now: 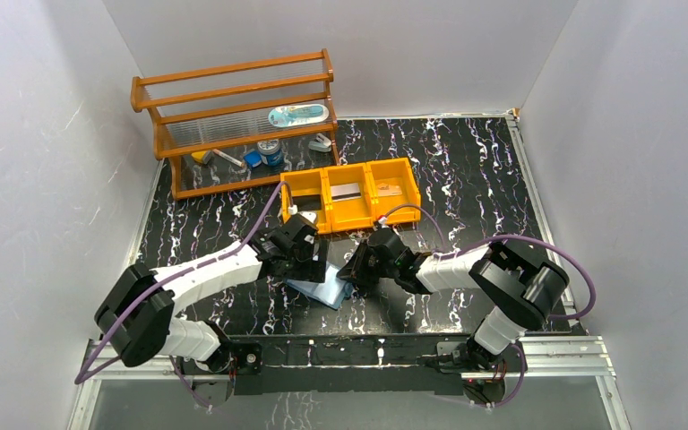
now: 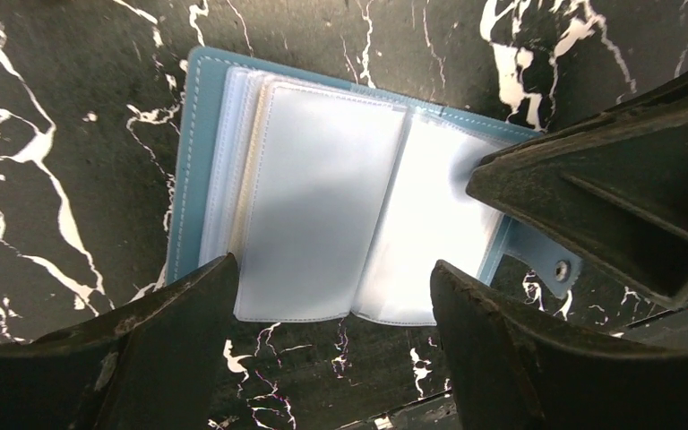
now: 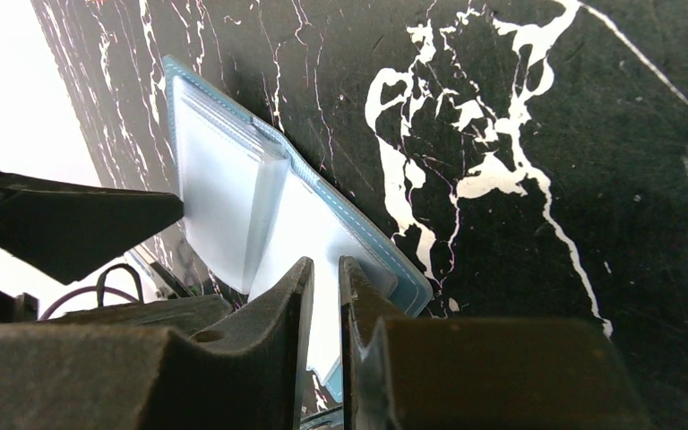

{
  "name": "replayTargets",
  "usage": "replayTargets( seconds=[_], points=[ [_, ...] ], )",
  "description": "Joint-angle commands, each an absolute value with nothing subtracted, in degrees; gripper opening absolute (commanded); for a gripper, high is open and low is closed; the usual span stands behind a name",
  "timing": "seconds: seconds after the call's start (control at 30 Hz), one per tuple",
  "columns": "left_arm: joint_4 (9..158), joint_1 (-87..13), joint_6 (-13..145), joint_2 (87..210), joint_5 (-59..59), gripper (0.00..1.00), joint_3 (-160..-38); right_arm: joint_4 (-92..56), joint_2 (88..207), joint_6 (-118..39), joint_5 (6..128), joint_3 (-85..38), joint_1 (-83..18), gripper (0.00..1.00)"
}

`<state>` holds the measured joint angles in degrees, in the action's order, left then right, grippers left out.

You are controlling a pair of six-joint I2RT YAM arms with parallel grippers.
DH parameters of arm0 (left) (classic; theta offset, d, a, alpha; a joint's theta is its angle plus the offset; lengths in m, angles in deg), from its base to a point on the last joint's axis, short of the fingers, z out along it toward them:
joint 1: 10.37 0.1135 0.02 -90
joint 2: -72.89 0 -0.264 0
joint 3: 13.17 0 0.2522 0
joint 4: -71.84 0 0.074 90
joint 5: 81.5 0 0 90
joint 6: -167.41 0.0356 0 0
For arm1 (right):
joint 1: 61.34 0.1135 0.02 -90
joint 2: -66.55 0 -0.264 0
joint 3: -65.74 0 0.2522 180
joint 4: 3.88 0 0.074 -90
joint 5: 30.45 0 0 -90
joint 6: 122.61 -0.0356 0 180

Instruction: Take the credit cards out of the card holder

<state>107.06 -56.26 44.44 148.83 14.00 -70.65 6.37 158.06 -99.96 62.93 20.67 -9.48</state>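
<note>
**Top view.** The card holder lies open on the black marbled table, between the left gripper and the right gripper, just in front of the orange tray. A grey card lies in the tray's middle compartment and a tan card in its right one. A wooden shelf stands at the back.

**Left wrist view.** The left gripper is above the card holder with its jaws spread wide and nothing between them. The pale sleeves lie fanned open. The tip of the right gripper touches the right-hand page, near the tab.

**Right wrist view.** The jaws of the right gripper are narrow, with only a slit between them, over the near half of the card holder. Whether they pinch a page cannot be told.
</note>
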Motion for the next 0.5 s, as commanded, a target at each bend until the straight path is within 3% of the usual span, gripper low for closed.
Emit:
replayTargets(
  seconds=[0.0,0.47],
  points=[
    [105.8,-56.1,43.7,150.4,10.3,0.76,-69.2,1.2,160.6,-99.0,62.5,22.5,-9.3,0.26],
    [97.6,-56.2,42.9,152.2,-5.2,0.68,-68.4,1.2,160.9,-98.9,62.7,22.4,-9.2,0.26]
  ],
)
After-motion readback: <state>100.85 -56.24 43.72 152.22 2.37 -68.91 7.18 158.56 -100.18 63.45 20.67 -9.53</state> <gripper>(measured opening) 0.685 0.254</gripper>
